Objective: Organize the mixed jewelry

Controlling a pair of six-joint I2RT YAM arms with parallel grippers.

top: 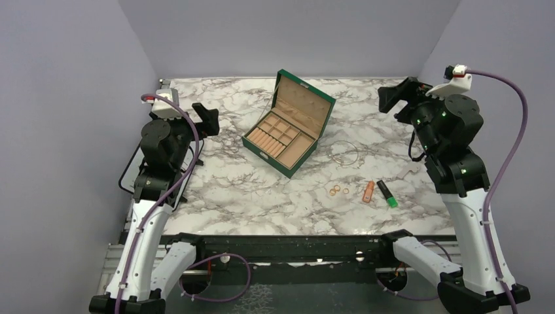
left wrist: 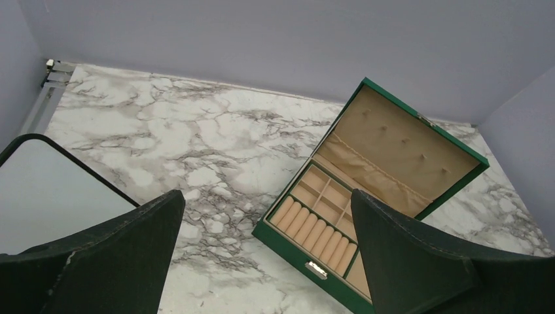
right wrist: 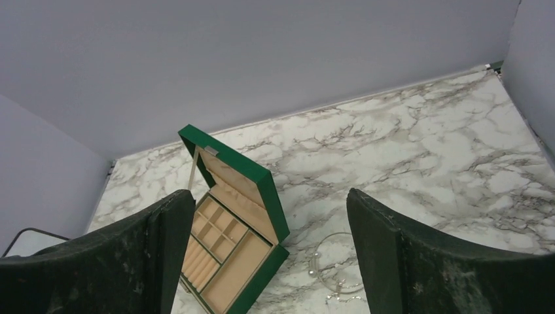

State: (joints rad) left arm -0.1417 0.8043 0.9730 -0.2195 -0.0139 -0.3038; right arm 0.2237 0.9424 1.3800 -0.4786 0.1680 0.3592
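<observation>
While the green box [top: 288, 124] stands open with its trays bare, we judge sorting not begun. Necklace [top: 345, 154] lies just right of it; rings [top: 338, 190] nearer the bases, near an orange marker [top: 368, 191]. Next calls for a fine pinch, likely by the right gripper [right wrist: 269, 192]. Both arms perch high, left gripper [left wrist: 266, 193] and right alike spread wide, empty.

A white, grey-veined marble tabletop [top: 229, 190] carries an open green hinged box with tan lining [top: 265, 156] near its middle. A small orange marker [top: 368, 191] and a black-and-green highlighter [top: 387, 194] lie just beside each other toward the near right corner. A black-framed grey panel [left wrist: 39, 196] sits at the left edge.
</observation>
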